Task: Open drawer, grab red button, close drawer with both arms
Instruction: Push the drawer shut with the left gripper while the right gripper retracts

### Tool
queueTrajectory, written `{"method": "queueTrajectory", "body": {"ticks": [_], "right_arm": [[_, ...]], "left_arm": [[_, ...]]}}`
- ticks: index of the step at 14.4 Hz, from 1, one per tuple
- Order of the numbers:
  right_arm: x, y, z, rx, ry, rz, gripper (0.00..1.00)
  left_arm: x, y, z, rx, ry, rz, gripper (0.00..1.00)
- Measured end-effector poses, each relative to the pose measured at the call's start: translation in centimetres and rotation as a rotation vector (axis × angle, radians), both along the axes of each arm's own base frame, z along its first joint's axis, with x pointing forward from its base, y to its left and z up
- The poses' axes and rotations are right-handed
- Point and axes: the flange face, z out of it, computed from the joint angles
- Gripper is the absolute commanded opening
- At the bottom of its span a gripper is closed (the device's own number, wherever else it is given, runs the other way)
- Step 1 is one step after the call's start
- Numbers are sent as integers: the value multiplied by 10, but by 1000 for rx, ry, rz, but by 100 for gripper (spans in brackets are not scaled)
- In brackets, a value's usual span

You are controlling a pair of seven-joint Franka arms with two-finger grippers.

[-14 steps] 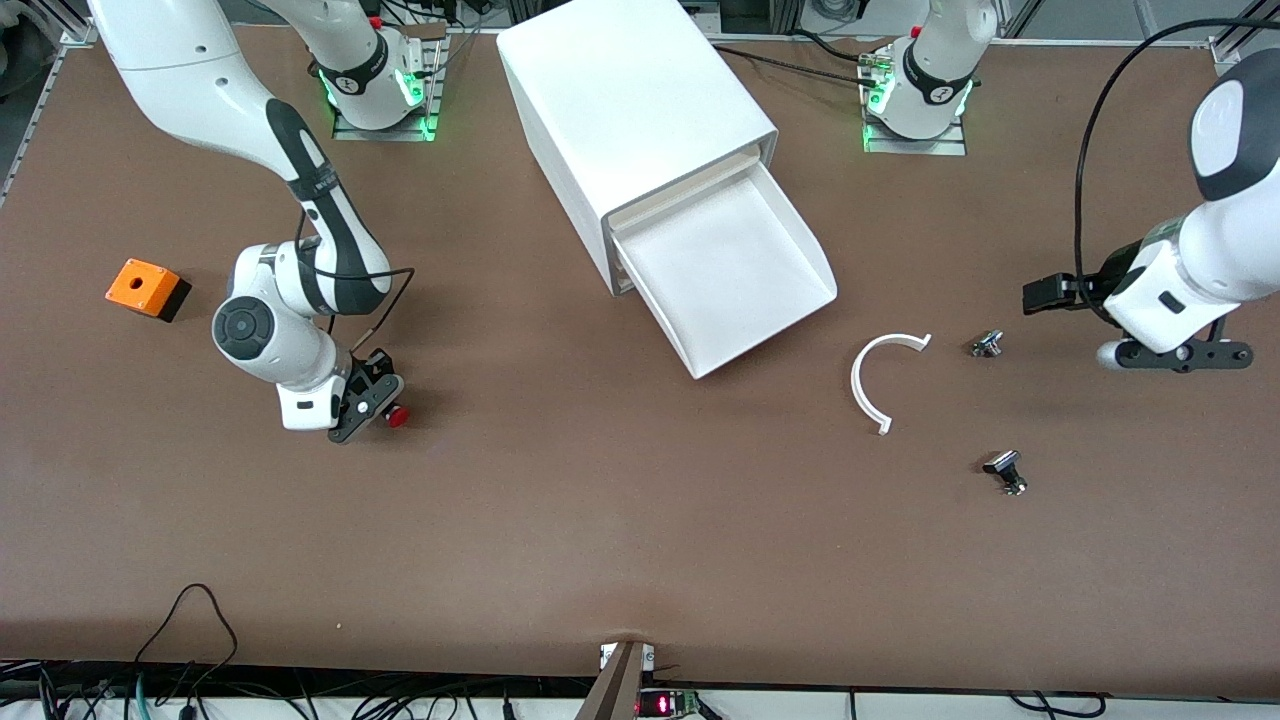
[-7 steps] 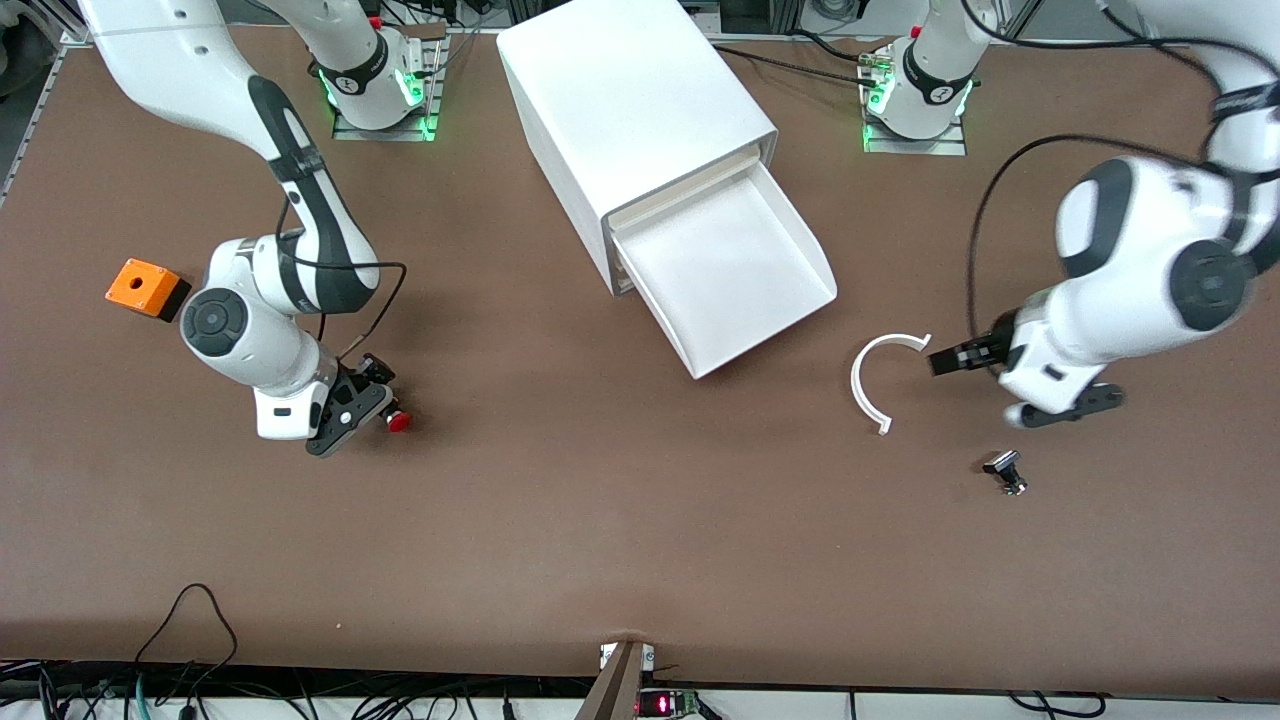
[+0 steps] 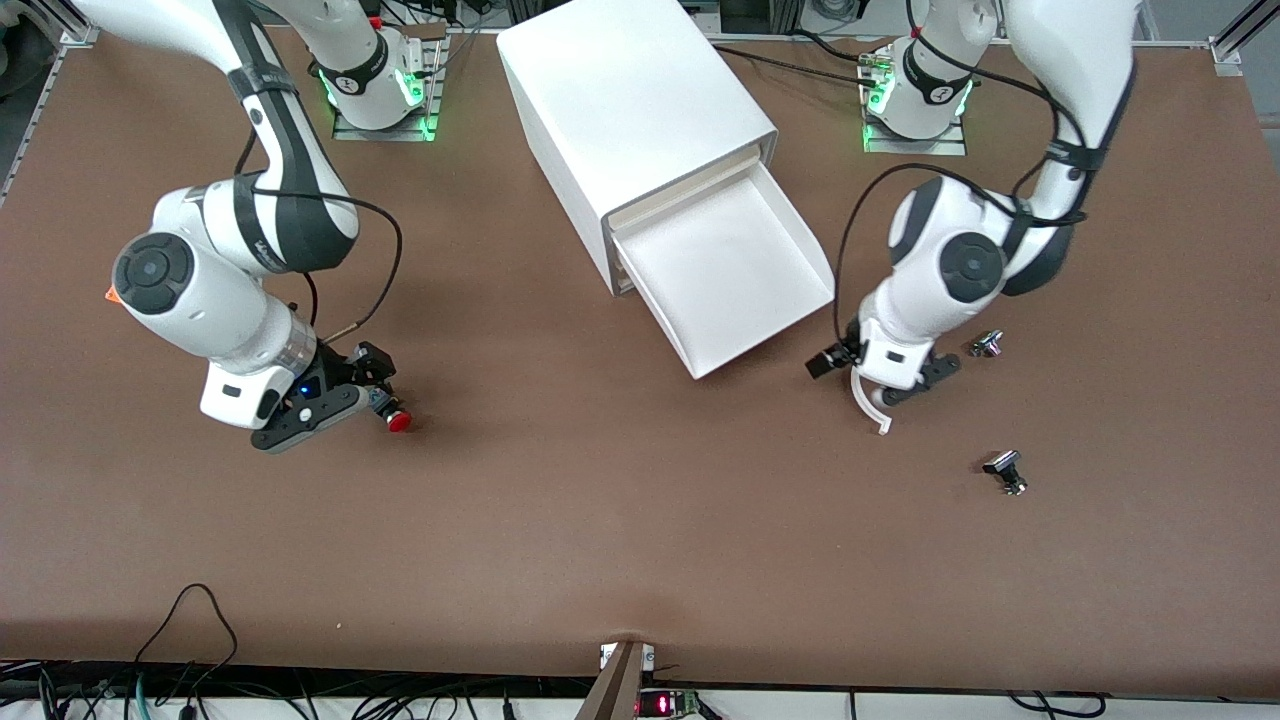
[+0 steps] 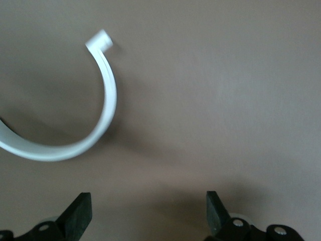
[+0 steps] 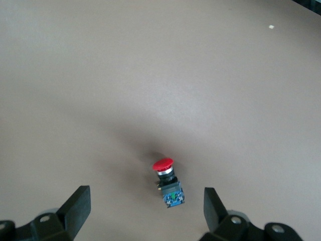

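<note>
Drawer [image 3: 738, 275] is out and empty at frame centre-top, button [image 3: 397, 420] lies on the table at left-centre, right gripper [image 3: 345, 398] released beside it, left gripper [image 3: 870, 368] unclenched over a white ring [image 3: 868, 402]; closing remains.

The right gripper [image 5: 143, 213] hangs with jaws spread above the button [image 5: 168, 185], which lies loose on bare table [image 3: 600, 520] with open room all round it. The left gripper [image 4: 148, 213], jaws also wide, is over the white curved clip [image 4: 95, 125], just off the open drawer [image 3: 730, 280]; the drawer's front corner and two small metal parts [image 3: 988, 344] [image 3: 1005, 470] flank it
</note>
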Motion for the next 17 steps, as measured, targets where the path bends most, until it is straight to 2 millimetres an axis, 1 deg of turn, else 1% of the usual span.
{"method": "queueTrajectory", "body": {"ticks": [2,4,6,8,10,11,12,13,15,16,17], "right_arm": [[1,0,21,5,27,-103,100],[3,1,50,6,64,-212,100],[3,0,91,6,88,-305,100],[-1,-3,132,8,88,-346,100],[-6,-15,165,15,59,-375,100],[-8,-28,174,14,53,-396,100],[-8,-45,178,12,55,-421,100],[-9,-65,178,8,63,-452,100],[-9,-107,170,-2,89,-516,100],[-9,-122,165,-7,100,-539,100],[-10,-133,161,-13,112,-549,100]], "left_arm": [[-13,-23,-1,-6,13,15,100],[-26,-42,1,-24,29,17,100],[-46,-63,1,-45,64,20,100],[-72,-86,2,-66,122,21,100],[-102,-109,3,-91,193,18,100],[-116,-120,4,-98,215,6,100],[-127,-128,4,-100,230,-8,100],[-136,-135,4,-97,240,-25,100],[-150,-145,3,-93,255,-52,100],[-154,-147,2,-91,260,-60,100],[-157,-147,0,-86,267,-64,100]]}}
